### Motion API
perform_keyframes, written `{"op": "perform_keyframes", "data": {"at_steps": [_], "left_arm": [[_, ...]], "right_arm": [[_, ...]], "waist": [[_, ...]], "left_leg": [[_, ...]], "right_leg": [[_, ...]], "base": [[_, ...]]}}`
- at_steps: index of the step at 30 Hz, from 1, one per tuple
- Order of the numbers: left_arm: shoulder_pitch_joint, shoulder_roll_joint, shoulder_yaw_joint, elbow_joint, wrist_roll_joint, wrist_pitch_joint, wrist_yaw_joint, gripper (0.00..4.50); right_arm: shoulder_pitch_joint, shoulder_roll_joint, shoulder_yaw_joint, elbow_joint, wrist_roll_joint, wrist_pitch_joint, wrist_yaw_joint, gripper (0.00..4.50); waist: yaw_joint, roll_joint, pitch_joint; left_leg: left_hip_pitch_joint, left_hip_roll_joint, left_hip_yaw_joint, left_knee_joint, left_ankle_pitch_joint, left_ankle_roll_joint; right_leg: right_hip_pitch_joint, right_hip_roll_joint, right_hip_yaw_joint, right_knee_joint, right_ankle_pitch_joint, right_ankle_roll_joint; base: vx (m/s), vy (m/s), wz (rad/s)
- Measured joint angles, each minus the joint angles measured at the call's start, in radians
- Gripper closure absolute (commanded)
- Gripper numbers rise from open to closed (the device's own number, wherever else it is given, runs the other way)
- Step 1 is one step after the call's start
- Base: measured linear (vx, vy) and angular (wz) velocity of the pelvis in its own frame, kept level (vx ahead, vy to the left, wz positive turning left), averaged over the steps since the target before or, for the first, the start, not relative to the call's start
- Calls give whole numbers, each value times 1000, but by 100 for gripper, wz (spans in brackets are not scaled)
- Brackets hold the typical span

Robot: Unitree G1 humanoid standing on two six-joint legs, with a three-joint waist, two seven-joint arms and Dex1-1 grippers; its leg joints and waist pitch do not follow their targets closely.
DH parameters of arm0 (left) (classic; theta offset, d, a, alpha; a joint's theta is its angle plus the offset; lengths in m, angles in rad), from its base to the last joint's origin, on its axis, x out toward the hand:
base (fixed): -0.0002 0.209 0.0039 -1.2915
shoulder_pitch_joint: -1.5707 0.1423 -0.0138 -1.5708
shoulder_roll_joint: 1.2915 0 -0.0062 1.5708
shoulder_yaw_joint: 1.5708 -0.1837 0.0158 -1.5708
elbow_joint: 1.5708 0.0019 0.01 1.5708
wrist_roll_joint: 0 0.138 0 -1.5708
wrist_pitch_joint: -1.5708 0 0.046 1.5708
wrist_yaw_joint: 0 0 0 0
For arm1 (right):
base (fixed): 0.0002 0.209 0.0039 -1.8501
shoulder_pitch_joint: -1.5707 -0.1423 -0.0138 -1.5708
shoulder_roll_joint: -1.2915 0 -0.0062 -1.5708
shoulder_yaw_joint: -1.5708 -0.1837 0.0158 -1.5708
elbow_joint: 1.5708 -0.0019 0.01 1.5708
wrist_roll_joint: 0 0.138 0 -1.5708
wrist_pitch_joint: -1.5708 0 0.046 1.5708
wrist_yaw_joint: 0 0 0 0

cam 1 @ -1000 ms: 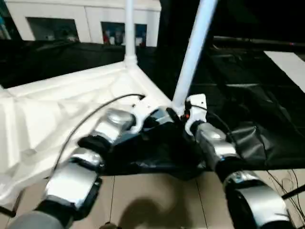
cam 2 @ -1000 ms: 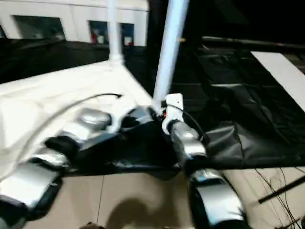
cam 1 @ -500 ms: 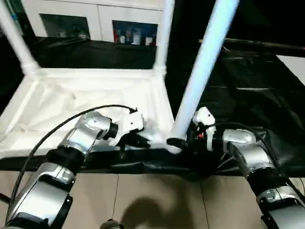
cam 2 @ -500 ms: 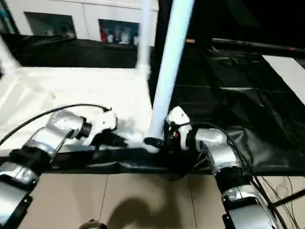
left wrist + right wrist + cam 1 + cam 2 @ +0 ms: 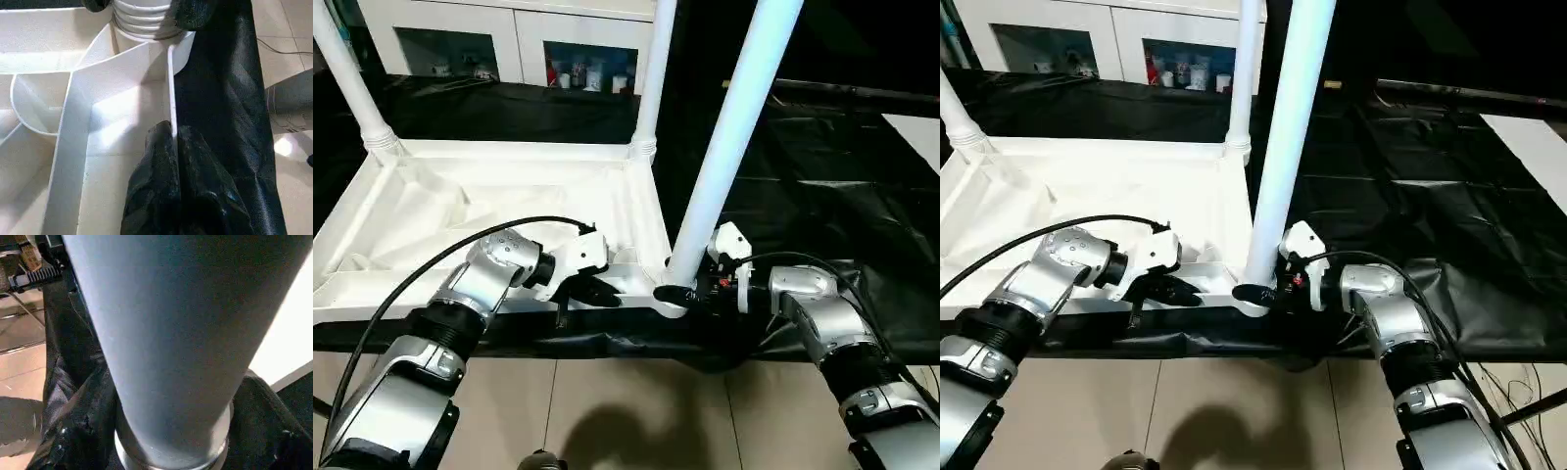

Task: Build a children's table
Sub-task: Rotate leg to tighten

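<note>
Seen from the head cameras, the white tabletop (image 5: 509, 211) of the children's table lies upside down on the black-sheeted worktable (image 5: 822, 186), ribbed underside facing up. Three white tube legs rise from its corner sockets: one at the far corner on the left arm's side (image 5: 352, 83), one at the far corner on the right arm's side (image 5: 649, 73), and a near leg (image 5: 729, 147) standing just ahead of the right gripper (image 5: 677, 292). That gripper reaches in level at the foot of the near leg, a black finger on either side of the socket collar, jaws apart around it. The left gripper (image 5: 602, 294) rests on the tabletop's near rim, just beside the same corner, its fingers drawn together over the thin white edge.

The left wrist view looks along that rim: the two black fingers (image 5: 161, 196) close together, pinching the upright white wall of the tabletop (image 5: 98, 112) between them. Straight ahead of the fingertips sits the ribbed base of the near leg (image 5: 144, 19) in its corner socket, and black sheeting (image 5: 220, 107) hangs over the table's edge on the outer side.

The right wrist view is close against the near leg (image 5: 181, 333), which stands between that gripper's fingers (image 5: 73, 431); the leg's collar lies just beyond them.
</note>
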Motion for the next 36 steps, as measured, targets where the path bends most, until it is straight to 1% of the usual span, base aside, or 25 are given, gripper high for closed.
{"op": "perform_keyframes", "data": {"at_steps": [2,4,6,8,10,15,17,19,23,24,25,26,29,30,31,32,34,36], "left_arm": [[-3,-10,4,10,2,12,26,450],[-25,-36,21,54,11,42,98,450],[-53,-70,34,104,23,64,171,450],[-79,-100,42,149,29,78,241,450],[-108,-148,52,199,29,101,335,450],[-193,-270,88,325,24,173,542,450],[-212,-301,97,354,24,184,591,450],[-224,-316,101,376,24,182,614,450],[-228,-320,101,386,30,167,620,450],[-228,-320,101,389,32,161,620,450],[-228,-319,100,390,32,158,620,450],[-228,-318,99,391,33,153,620,450],[-234,-295,106,400,39,147,637,450],[-233,-289,112,400,35,147,626,450],[-233,-284,114,399,31,146,610,450],[-231,-275,113,394,30,143,584,450],[-221,-249,112,380,28,130,517,450],[-202,-219,100,357,28,98,441,450]], "right_arm": [[-5,14,-7,15,-6,-4,-40,180],[-28,54,-32,67,-16,-9,-156,181],[-52,98,-69,119,-16,-7,-286,182],[-72,135,-104,160,-14,-6,-406,183],[-102,172,-137,207,-14,-7,-556,183],[-203,257,-207,337,-12,-14,-917,183],[-232,280,-230,375,-12,-27,-1012,183],[-246,295,-241,404,-14,-48,-1063,183],[-258,311,-252,432,-17,-82,-1069,183],[-258,311,-252,436,-18,-89,-1058,127],[-257,309,-252,439,-20,-95,-1049,127],[-256,305,-249,442,-28,-104,-1035,111],[-246,304,-227,441,-49,-136,-983,94],[-243,292,-225,439,-48,-136,-937,78],[-241,281,-222,433,-47,-135,-902,78],[-236,267,-217,423,-46,-131,-855,59],[-221,221,-198,378,-46,-115,-734,59],[-192,161,-162,306,-37,-95,-572,59]], "waist": [[-3,-1,0],[-11,-1,-1],[-19,-1,-1],[-21,-1,-1],[-24,-1,-1],[-22,0,-1],[-19,0,-1],[-17,0,-1],[-18,0,-1],[-18,0,-1],[-18,0,-1],[-18,0,-1],[-35,0,-1],[-39,0,0],[-41,-1,0],[-43,-1,0],[-46,0,0],[-43,0,0]], "left_leg": [[1,0,0,0,0,0],[4,0,0,0,1,-2],[4,0,0,0,1,-3],[5,0,0,0,2,-3],[5,0,0,0,2,-3],[5,0,0,-2,3,-4],[4,0,0,-2,3,-4],[3,-1,0,-2,3,-4],[3,-1,1,-2,2,-3],[3,-1,1,-2,2,-3],[3,-1,1,-2,2,-3],[3,-1,1,-2,2,-3],[3,0,1,-2,2,-3],[3,0,1,-2,2,-3],[2,0,1,-3,2,-3],[2,0,1,-3,2,-3],[0,0,1,-3,2,-2],[0,0,1,-3,4,4]], "right_leg": [[1,0,0,1,0,0],[2,0,1,2,1,-1],[2,0,1,2,2,-1],[2,0,2,2,3,-1],[2,0,2,2,5,-1],[1,0,2,1,5,0],[0,0,2,1,4,1],[1,0,2,-1,4,2],[1,0,2,-2,4,2],[1,0,2,-2,4,2],[1,0,2,-2,4,2],[1,0,2,-2,4,2],[0,0,2,-2,4,2],[0,0,2,-2,4,2],[0,0,2,-2,4,2],[-1,0,2,-2,4,2],[-2,0,2,-2,4,2],[-2,1,1,-2,3,1]], "base": [[0,0,0],[0,0,0],[0,0,0],[0,0,0],[0,0,0],[0,0,0],[0,0,0],[0,0,0],[0,0,0],[0,0,0],[0,0,0],[0,0,0],[0,0,0],[0,0,0],[0,0,0],[0,0,0],[0,0,0],[0,0,0]]}}
